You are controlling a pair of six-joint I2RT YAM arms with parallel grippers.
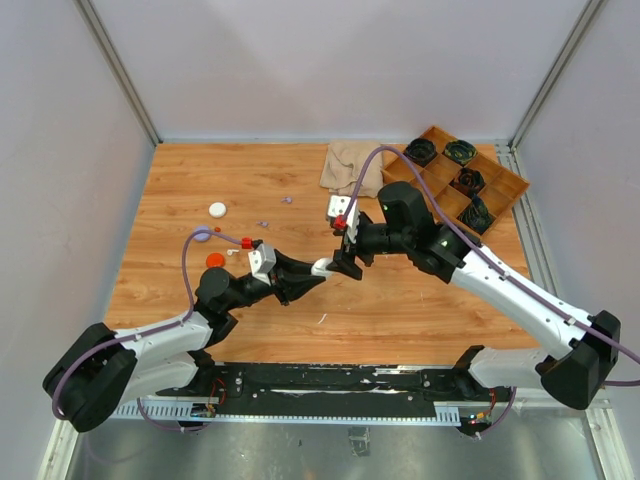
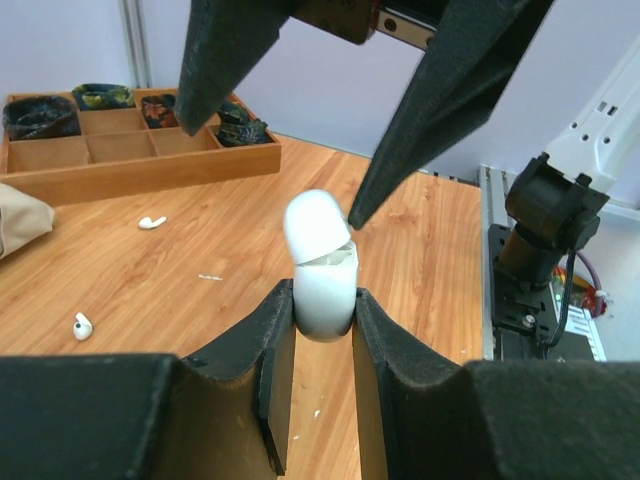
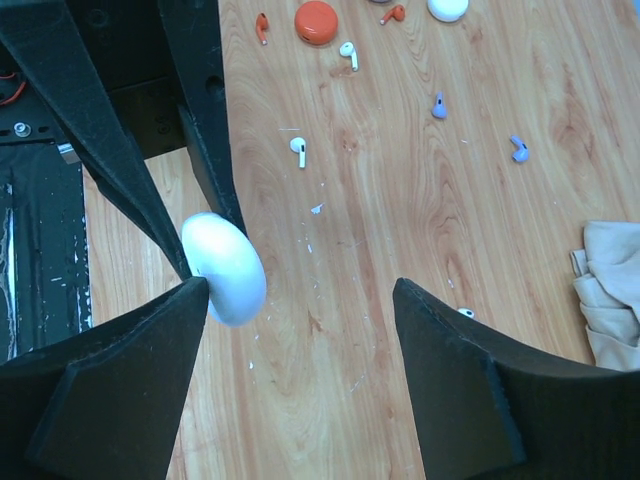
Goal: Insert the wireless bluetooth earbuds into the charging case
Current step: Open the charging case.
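Note:
My left gripper is shut on a white charging case and holds it above the table; in the left wrist view the case sits between the jaws with its lid partly raised. My right gripper is open just beyond the case; in the right wrist view its left fingertip touches the case. Earbuds lie loose on the table: white ones and pale purple ones. Two white ones also show in the left wrist view.
A wooden compartment tray with dark items stands at the back right, a beige cloth beside it. A white round case, a purple case and an orange case lie at the left, with orange earbuds nearby.

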